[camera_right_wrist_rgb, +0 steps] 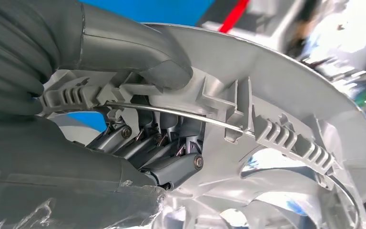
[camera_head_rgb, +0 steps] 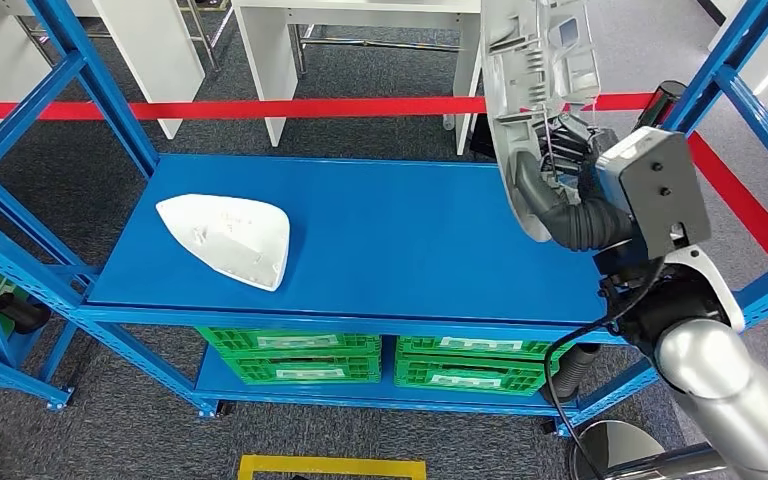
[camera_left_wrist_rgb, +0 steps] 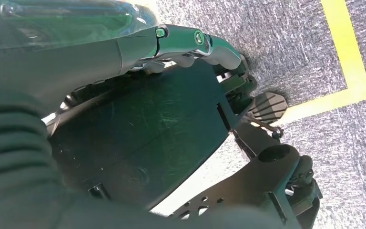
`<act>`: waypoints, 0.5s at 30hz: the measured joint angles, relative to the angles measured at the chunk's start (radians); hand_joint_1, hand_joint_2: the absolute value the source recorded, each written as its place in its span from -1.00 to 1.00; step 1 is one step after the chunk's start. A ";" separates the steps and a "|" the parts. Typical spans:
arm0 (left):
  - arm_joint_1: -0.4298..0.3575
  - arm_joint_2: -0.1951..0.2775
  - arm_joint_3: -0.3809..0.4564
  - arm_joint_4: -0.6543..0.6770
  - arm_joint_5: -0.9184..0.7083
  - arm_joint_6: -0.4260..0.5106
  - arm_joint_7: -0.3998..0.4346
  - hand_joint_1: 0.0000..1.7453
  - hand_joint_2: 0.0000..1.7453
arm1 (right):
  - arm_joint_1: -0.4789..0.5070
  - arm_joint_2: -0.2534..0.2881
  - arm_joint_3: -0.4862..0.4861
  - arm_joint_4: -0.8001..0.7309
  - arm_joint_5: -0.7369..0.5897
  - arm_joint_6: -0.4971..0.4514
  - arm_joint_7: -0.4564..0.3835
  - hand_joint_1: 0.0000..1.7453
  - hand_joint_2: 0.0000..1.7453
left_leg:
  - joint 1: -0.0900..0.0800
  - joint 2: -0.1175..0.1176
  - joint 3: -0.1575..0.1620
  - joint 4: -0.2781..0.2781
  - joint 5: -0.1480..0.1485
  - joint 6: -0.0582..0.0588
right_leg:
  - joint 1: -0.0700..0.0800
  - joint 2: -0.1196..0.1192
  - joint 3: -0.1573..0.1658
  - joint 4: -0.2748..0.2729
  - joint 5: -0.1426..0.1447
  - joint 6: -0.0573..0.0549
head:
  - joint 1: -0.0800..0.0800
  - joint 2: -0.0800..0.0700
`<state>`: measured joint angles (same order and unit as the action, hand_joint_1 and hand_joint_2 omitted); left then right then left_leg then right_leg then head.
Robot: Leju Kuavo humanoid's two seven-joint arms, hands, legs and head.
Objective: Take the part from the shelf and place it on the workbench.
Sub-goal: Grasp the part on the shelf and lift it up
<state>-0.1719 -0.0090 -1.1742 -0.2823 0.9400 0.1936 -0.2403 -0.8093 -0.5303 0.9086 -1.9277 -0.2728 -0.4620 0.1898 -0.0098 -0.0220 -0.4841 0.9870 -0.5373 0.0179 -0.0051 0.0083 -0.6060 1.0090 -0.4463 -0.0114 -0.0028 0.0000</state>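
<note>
The blue shelf (camera_head_rgb: pixel 380 240) carries a second white part (camera_head_rgb: pixel 228 238) near its left edge. A grey part (camera_head_rgb: pixel 535 90), gripped by the right hand (camera_head_rgb: pixel 565 175), is held above the right edge; carrying to the workbench is judged next

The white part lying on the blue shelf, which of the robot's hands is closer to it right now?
Probably the right. The right hand is raised over the shelf's right end, gripping another grey part, well across from the white part. The left hand hangs down by the floor.
</note>
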 joint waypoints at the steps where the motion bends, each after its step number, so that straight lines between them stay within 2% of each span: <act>1: 0.000 0.001 0.000 0.000 0.000 -0.002 -0.001 -1.00 1.00 | 0.003 0.000 0.000 -0.020 -0.010 0.003 -0.017 1.00 1.00 | 0.000 0.000 0.000 0.000 0.000 0.000 | 0.000 0.000 0.000 0.000 0.000 0.000 | 0.000 0.000; 15: 0.002 0.007 0.000 0.000 0.005 -0.013 -0.018 -1.00 1.00 | 0.072 -0.003 0.002 -0.209 -0.030 0.047 -0.161 1.00 1.00 | 0.000 0.000 0.000 0.000 0.000 0.000 | 0.000 0.000 0.000 0.000 0.000 0.000 | 0.000 0.000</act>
<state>-0.1699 -0.0023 -1.1742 -0.2823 0.9452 0.1808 -0.2583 -0.7377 -0.5333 0.9103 -2.1362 -0.3030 -0.4151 0.0285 -0.0097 -0.0220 -0.4842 0.9866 -0.5373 0.0178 -0.0051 0.0081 -0.6060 1.0089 -0.4464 -0.0115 -0.0030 0.0000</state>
